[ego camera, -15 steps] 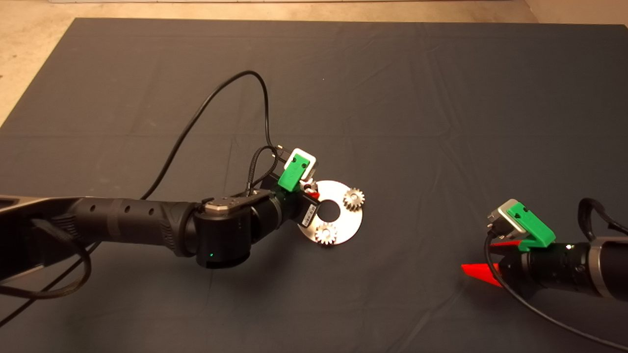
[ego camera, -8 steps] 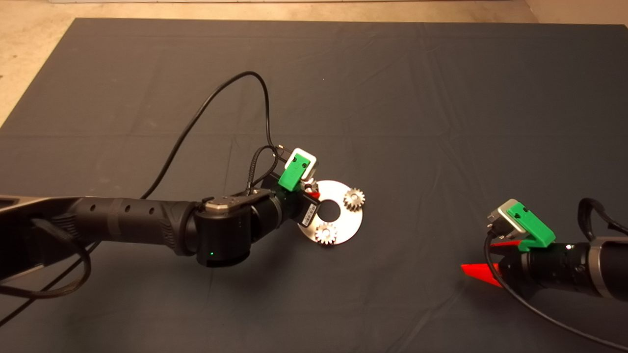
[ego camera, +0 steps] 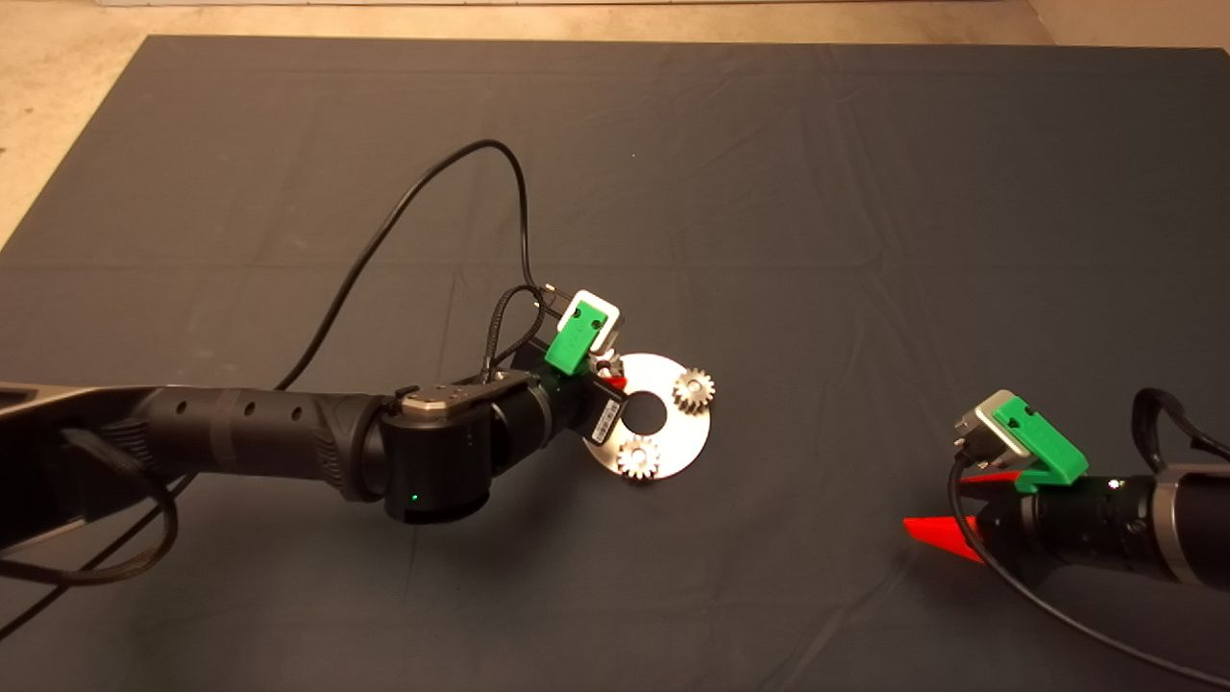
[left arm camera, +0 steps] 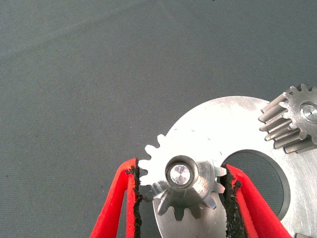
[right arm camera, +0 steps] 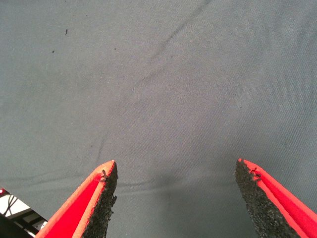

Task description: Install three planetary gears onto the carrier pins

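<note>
— From above, where does the work stand?

— The left claw (ego camera: 607, 377) is down over the far-left edge of the silver disc (ego camera: 673, 423) in the middle of the table (ego camera: 865, 192). Two planetary gears sit on the disc already, one on its far right (ego camera: 692, 387) and one on its near edge (ego camera: 638, 457). The third gear is hidden under the claw here. The right claw (ego camera: 947, 509) waits well apart at the lower right, so the left arm is plainly the nearer one.

— And the left wrist camera?

— There the third gear (left arm camera: 181, 181) lies between the two red fingers (left arm camera: 119, 203), its bore over a carrier pin (left arm camera: 178, 174) whose shiny top shows through the middle. The pads touch the teeth on both sides, but the claw is starting to let go of it. The gear looks a little tilted (I can't tell if it is fully seated). The pin's axis runs at a slant to the claw's approach, so I'd judge the release should be a plain opening, then a retreat along the pin.

— Right wrist?

— Only bare mat, with its fingers (right arm camera: 99, 203) spread wide, holding nothing.
</note>
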Robot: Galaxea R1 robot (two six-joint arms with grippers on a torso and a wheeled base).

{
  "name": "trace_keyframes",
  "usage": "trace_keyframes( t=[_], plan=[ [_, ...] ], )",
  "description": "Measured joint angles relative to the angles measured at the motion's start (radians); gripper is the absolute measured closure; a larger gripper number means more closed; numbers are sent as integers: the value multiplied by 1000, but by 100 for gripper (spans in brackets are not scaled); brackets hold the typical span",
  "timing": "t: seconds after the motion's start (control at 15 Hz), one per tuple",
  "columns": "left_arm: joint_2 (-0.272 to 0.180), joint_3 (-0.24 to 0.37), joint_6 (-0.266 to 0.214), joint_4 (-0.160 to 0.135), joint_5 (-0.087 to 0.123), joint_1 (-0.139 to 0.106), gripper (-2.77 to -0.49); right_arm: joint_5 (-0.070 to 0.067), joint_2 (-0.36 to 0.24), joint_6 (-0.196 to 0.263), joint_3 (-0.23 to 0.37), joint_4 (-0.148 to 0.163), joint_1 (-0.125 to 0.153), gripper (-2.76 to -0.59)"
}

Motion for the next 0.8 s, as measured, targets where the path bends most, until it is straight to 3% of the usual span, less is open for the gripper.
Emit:
trace_keyframes(
  t=[0.47, 0.67, 0.8],
  plan=[
    [1, 10, -1, 0, -13, 3, -116, 0, 0, 0, 0, 0, 0, -176],
    [0, 11, -2, 0, -13, 2, -119, 0, 0, 0, 0, 0, 0, -176],
    [-4, 37, -4, 0, -11, 3, -129, 0, 0, 0, 0, 0, 0, -176]
  ],
)
